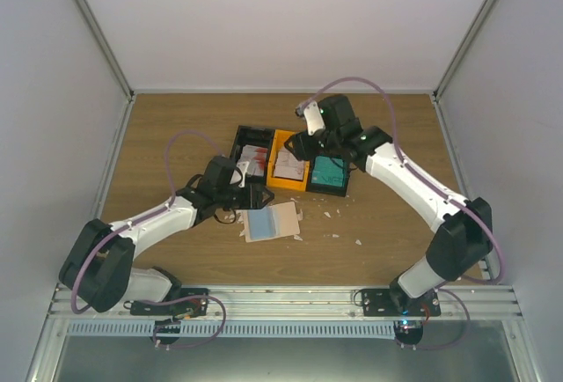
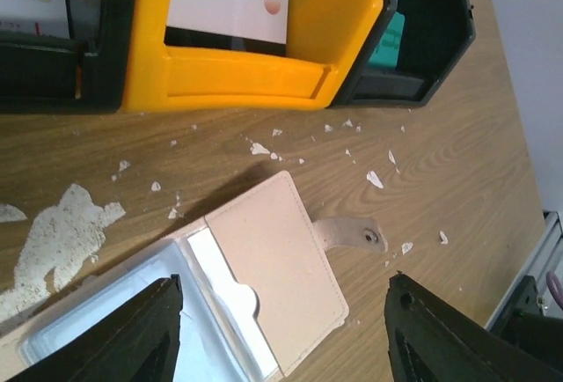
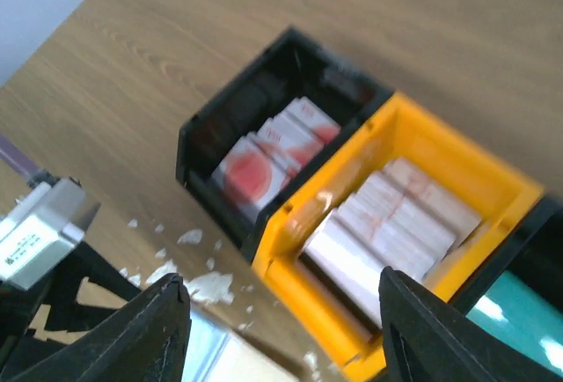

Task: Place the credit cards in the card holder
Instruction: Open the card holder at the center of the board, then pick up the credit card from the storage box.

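The card holder (image 1: 271, 222) lies opened flat toward the front of the desk (image 1: 176, 127), its long axis running left to right with a slight tilt. The left claw (image 2: 283, 281) hangs just behind its far-left corner, spread wide and gripping nothing. Its wrist view frames the holder between the fingers. There the snap tab (image 2: 352, 232) sticks out toward the right-hand finger, among white scraps (image 2: 62, 224) that show only as specks from above.

Farther back, the right claw (image 3: 283, 276) hovers over the joined bins, also spread and empty. Its wrist view shows red-and-white credit cards (image 3: 264, 157) in the left black bin (image 3: 211, 127) and pale credit cards (image 3: 396, 224) in the orange bin (image 3: 493, 179). Teal credit cards (image 1: 330, 171) in the right black bin (image 1: 345, 190) read best from above.
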